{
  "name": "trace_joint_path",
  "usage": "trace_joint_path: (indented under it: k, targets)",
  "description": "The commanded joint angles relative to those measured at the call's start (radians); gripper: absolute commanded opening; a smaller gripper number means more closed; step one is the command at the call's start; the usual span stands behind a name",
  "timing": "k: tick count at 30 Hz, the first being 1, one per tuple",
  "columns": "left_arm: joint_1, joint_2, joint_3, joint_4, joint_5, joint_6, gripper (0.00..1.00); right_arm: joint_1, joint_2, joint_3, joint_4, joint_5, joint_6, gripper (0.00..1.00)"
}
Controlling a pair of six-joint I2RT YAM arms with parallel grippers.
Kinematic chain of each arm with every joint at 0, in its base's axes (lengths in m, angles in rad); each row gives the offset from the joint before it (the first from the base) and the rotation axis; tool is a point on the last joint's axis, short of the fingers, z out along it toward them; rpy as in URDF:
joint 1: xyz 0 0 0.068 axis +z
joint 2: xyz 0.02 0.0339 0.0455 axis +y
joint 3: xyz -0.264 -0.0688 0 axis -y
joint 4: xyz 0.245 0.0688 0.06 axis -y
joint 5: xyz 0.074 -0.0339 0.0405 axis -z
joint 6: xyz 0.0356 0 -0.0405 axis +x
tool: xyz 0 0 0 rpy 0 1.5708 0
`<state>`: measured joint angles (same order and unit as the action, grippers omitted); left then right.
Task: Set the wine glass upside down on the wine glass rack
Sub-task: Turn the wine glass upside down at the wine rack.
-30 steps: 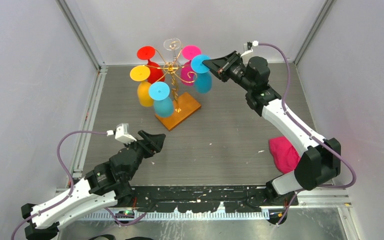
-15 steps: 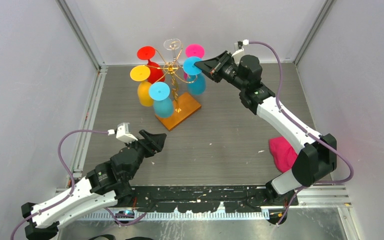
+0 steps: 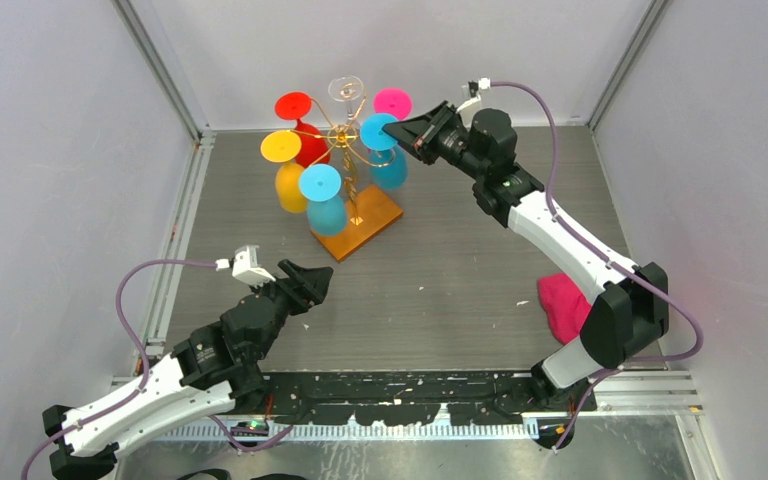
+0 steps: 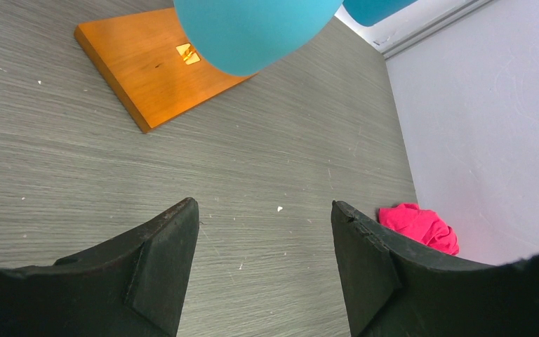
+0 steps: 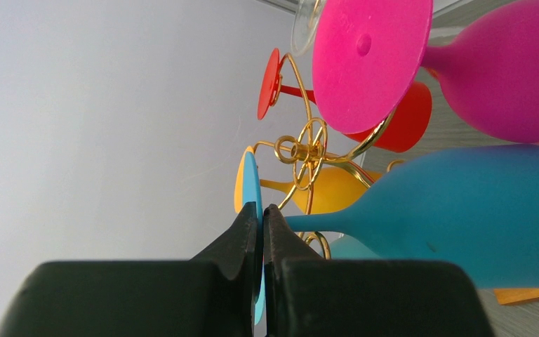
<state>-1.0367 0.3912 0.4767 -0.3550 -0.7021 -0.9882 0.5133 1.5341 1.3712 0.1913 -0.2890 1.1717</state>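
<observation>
Teal frosted wine glass [image 5: 463,210] hangs upside down at the gold wire wine glass rack [image 3: 345,135], foot pinched by the right gripper [image 5: 261,209]; seat its stem fully before releasing. Left gripper [image 4: 263,205] wide, empty.

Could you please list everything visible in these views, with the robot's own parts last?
wine glass rack: one, gold wire on orange wooden base, far centre of table.
red glass, yellow glass, clear glass, pink glass, blue glass: five, hanging upside down on the rack.
wine glass: one, blue, at the rack's right side.
cloth: one, pink, near right.
table: one, grey.
left tool: one, black, open, near left.
right tool: one, black, shut on the wine glass's foot.
</observation>
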Motion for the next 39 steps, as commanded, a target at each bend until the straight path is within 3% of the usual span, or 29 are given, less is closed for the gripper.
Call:
trace_joint_path:
  k: [1, 39]
  targets:
    - [0.001, -0.01, 0.03, 0.029, -0.006, 0.001, 0.7, 0.024, 0.008, 0.054, 0.004, -0.029, -0.011, 0.01]
    - [0.001, 0.003, 0.022, 0.028, 0.03, -0.03, 0.7, 0.065, -0.133, -0.044, -0.07, 0.039, -0.069, 0.01]
